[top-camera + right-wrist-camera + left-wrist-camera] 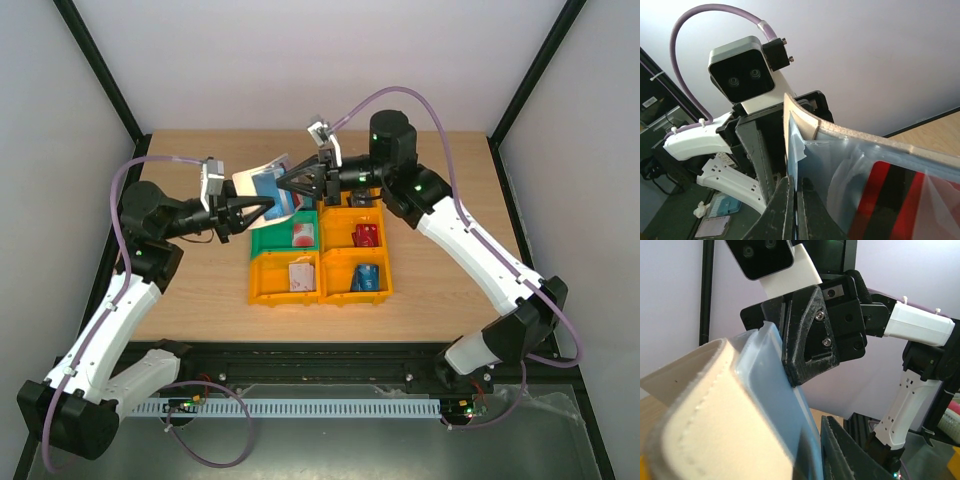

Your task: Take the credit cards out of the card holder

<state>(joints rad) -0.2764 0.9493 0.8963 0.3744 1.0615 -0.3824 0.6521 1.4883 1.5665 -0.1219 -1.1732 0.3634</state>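
Note:
The card holder [250,178], whitish with tan edges, is held in the air above the bins between both arms. My left gripper [262,210] is shut on its lower part. In the left wrist view the holder [700,415] fills the lower left, with a pale blue sleeve [775,405] standing out of it. My right gripper [283,186] is shut on that blue sleeve's edge [801,150]. In the right wrist view the holder's tan rim [865,136] curves over clear sleeves, and a red and black card [890,200] sits inside.
A block of orange and green bins [320,255] stands below the holder. It holds a white-pink card [303,235], a red card [366,235], another pale card [300,277] and a blue card [368,278]. The wooden table [450,250] has walls on both sides.

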